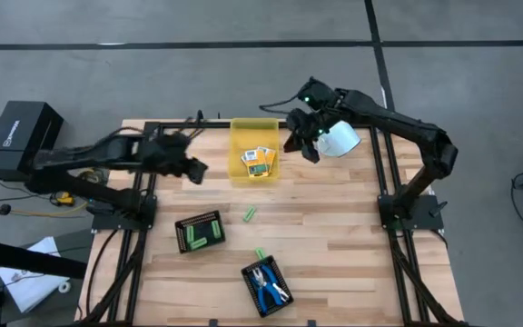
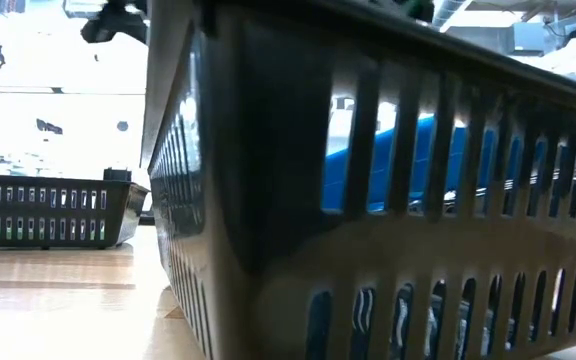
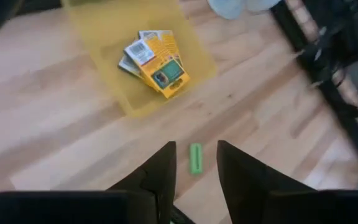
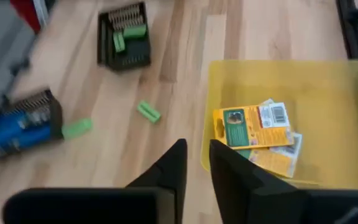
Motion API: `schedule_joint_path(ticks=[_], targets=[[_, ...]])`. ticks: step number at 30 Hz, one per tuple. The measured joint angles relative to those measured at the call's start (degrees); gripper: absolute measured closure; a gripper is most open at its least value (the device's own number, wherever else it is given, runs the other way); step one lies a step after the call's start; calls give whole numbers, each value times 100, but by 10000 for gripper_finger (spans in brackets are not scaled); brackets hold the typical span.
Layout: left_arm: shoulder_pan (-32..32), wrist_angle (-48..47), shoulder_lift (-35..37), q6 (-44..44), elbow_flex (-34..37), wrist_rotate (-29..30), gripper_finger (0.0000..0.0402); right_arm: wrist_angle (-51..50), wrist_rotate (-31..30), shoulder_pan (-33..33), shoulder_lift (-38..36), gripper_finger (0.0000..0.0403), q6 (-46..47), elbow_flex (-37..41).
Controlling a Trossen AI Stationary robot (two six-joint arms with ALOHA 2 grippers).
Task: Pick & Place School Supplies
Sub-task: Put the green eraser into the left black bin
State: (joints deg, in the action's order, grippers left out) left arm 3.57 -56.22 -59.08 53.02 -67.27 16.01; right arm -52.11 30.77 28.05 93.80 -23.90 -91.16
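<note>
Yellow-orange printed boxes (image 1: 260, 162) lie stacked flat inside the translucent yellow bin (image 1: 243, 136) at the table's far middle; they also show in both wrist views (image 3: 157, 62) (image 4: 253, 127). Two light-green sticks (image 1: 250, 213) (image 1: 260, 254) lie loose on the wood. More green pieces sit in a black tray (image 1: 200, 232). Blue-handled scissors (image 1: 268, 286) lie in another black tray near the front edge. My left gripper (image 1: 193, 170) hangs left of the bin, open and empty (image 3: 194, 168). My right gripper (image 1: 302, 145) hangs at the bin's right side, narrowly open and empty (image 4: 197, 158).
A white round object (image 1: 339, 141) sits just right of my right gripper. The black frame rails (image 1: 384, 173) run along the table's left and right sides. In the low view the scissors tray (image 2: 268, 200) fills the near field, with the other tray (image 2: 53, 210) farther left.
</note>
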Motion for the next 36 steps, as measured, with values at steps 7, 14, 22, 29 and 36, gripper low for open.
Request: schedule_joint_path(ticks=[7,14,22,29,36], targets=[[-516,252,921,966,775,364,302,-223,-1525,-1246,424,330,-1285,-708],[-664,267,1059,879,906,839,303,-405,-1588,-1700,1372,331,-1622,-1231],[-665,321,1160,571,906,792,303,-696,-1711,-2066,2706,331,-1578,-2108],[-708,382,1453,132,903,774,303,-968,-1795,-2248,3502,328,-1237,-3078],[-708,482,1707,-219,901,776,303,-1334,-1865,-2350,4060,286,-1005,-3506]])
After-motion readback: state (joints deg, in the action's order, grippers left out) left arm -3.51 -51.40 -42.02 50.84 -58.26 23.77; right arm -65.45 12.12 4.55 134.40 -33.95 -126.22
